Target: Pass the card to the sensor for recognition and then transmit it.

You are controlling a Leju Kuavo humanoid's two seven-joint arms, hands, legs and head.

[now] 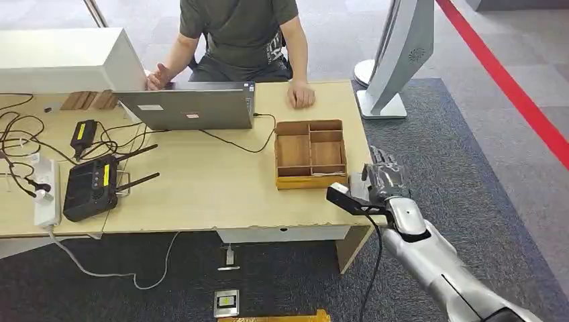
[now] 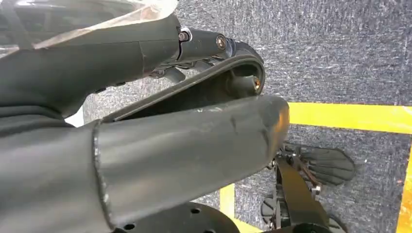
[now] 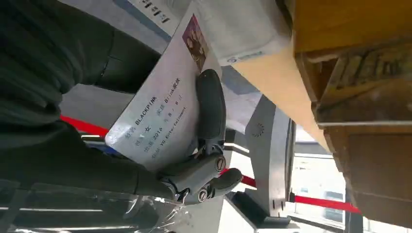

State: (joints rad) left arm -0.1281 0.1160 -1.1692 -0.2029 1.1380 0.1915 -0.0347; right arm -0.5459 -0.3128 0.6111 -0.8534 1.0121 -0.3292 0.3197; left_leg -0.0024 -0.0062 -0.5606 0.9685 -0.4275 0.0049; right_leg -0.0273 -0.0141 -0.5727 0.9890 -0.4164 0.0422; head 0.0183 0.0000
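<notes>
Left hand [image 2: 311,194] hangs over the carpet, fingers open. Right hand [image 1: 384,180], at the desk's [image 1: 201,194] right corner beside the wooden tray [image 1: 311,153], clamps the card [image 3: 160,111] between its fingers [image 3: 210,104]. Card looks thin, light, stiff and slick, so it is best held by the edge, clear of the print.

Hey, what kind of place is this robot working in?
Probably an office or a lab test area: a person works at a laptop on a wooden desk, with a router and cables, on grey carpet.

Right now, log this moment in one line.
right hand: holds card | location: table corner, beside wooden tray | person: seated at laptop
</notes>
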